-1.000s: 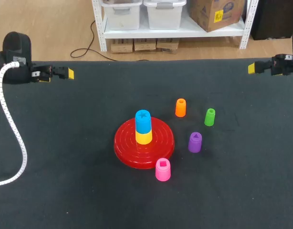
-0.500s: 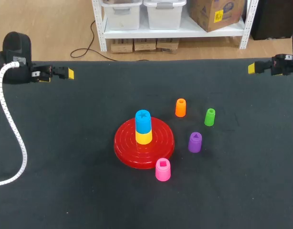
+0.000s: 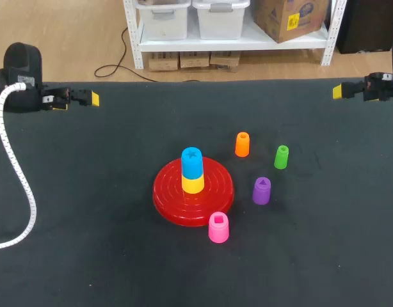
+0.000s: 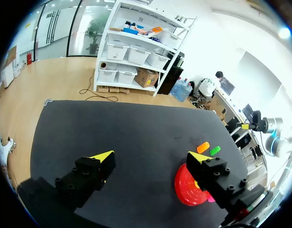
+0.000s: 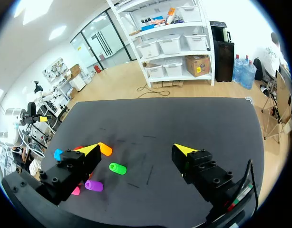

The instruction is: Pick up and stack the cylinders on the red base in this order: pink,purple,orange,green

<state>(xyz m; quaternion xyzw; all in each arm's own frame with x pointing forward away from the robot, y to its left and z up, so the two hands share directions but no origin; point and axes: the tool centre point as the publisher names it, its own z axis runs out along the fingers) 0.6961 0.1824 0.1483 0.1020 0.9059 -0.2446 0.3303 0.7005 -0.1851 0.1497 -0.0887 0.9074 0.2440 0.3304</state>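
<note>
left gripper [image 4: 151, 156] is held spread, empty. red base [image 3: 168, 192] is topped by a blue-on-yellow stack [image 3: 192, 167], pink cylinder [image 3: 218, 228] set beside its rim; toppling is risked if pink is seated off-centre. right gripper [image 5: 136, 149] is likewise spread.

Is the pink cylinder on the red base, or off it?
Off. The pink cylinder stands upright on the table, beside the red base's near rim.

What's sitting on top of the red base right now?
A yellow cylinder stands on the red base, a blue cylinder atop it. The base's centre beneath is covered.
</note>
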